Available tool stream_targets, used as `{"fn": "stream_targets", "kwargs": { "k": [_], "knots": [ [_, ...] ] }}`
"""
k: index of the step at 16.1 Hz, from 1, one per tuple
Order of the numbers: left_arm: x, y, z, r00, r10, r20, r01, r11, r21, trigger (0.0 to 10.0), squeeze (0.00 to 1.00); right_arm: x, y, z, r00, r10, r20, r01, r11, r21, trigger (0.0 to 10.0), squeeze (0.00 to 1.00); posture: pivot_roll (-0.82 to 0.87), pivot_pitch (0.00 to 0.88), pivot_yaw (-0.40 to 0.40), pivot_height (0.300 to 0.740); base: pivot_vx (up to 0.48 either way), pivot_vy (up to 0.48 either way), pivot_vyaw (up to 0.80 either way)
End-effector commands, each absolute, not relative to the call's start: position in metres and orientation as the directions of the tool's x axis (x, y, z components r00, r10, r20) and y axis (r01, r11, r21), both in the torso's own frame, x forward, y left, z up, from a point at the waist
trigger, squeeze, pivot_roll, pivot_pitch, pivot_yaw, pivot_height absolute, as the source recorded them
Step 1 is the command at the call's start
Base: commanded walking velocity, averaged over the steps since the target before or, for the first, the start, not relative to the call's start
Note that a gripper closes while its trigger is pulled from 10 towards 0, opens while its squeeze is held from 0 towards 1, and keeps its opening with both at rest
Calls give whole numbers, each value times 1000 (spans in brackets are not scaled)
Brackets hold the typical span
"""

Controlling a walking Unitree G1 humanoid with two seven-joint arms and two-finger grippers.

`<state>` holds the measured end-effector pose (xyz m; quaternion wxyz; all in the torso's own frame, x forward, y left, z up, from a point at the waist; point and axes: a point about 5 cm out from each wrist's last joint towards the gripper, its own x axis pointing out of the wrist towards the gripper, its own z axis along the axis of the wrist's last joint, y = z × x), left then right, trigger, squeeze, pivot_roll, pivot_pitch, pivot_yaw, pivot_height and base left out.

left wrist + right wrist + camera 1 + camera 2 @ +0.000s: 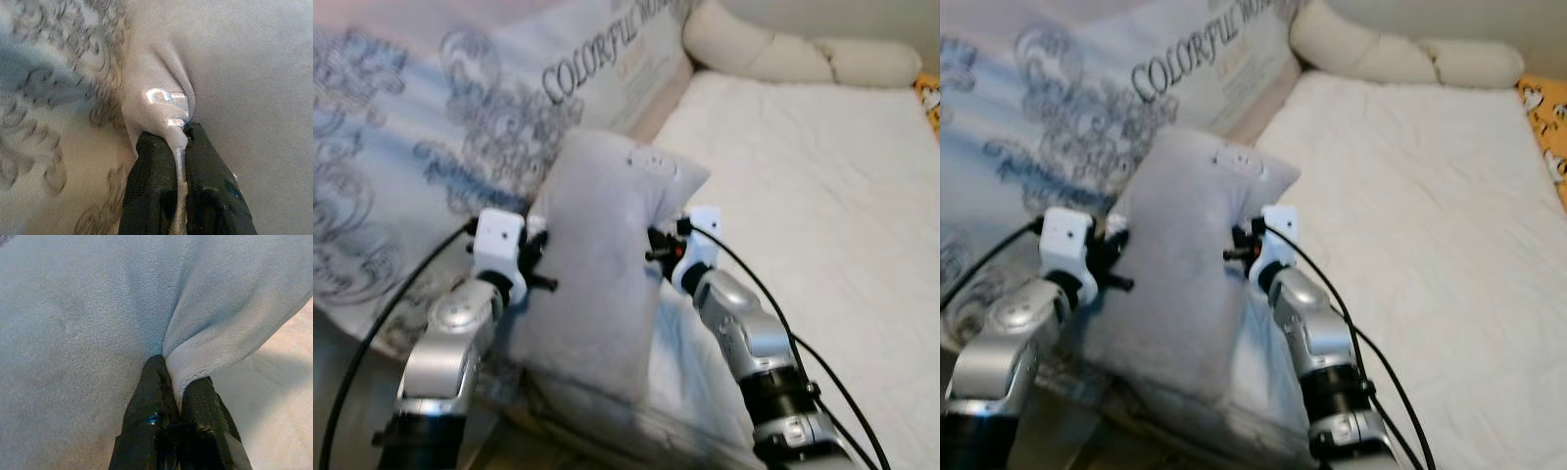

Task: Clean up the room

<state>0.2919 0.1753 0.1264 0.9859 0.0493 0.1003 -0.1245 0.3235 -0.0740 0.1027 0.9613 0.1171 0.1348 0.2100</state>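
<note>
A grey plush pillow point(597, 274) hangs upright between my two arms, over the near edge of the bed. My left gripper point(180, 152) is shut on a pinched fold of the pillow's left edge point(161, 105). On the opposite side, my right gripper point(176, 387) is shut on a fold of the pillow's right edge point(205, 352). In the eye views the black fingers of both grippers show against the pillow's sides; the white wrist mounts show at either side of it.
A white mattress point(803, 186) stretches to the right and back. A large patterned pillow point(431, 137) with printed lettering lies at the left. Cream bolster cushions point(773, 49) line the head of the bed. An orange patterned item point(1545, 117) sits at the right edge.
</note>
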Motion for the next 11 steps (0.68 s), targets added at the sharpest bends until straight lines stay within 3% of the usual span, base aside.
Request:
{"fn": "stream_targets", "kwargs": {
  "k": [1,6,11],
  "knots": [
    [295,163,131,944,-272,-187,290,953,82,10000,0,327,-78,110,889,422,-178,-368,889,272,10000,0,104,0,71,740,0,0,0],
    [300,159,133,943,-279,-183,300,949,96,10000,0,328,-82,109,897,401,-183,-345,897,277,10000,0,103,0,72,740,0,0,0],
    [322,143,128,908,-369,-201,403,899,172,10000,0,339,-86,97,910,323,-259,-250,927,279,10000,0,109,0,49,740,0,0,0]
  ]
}}
